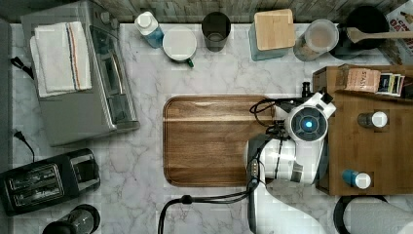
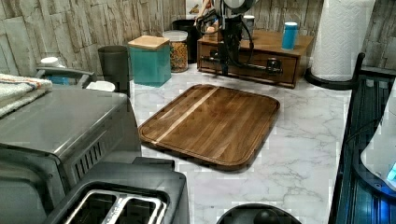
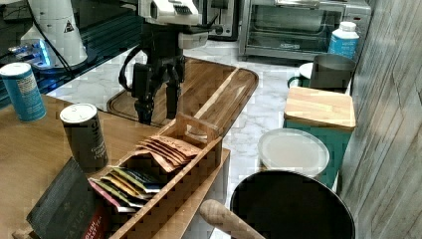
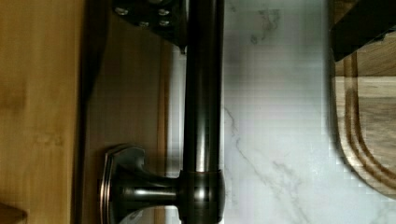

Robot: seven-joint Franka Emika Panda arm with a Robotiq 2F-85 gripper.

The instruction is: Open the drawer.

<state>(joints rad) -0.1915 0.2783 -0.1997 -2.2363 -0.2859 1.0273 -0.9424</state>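
One black bar handle fronts one drawer; one gripper hovers above it, fingers spread.

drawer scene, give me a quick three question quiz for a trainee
1. True or false: the gripper is shut on a blue bottle.
2. What lies flat on the counter in front of the drawer?
A. a toaster
B. a cutting board
C. a paper towel roll
3. Short answer: which part of the drawer sits inside the open gripper?

Key:
1. False. It is open and holds nothing.
2. B
3. The black bar handle
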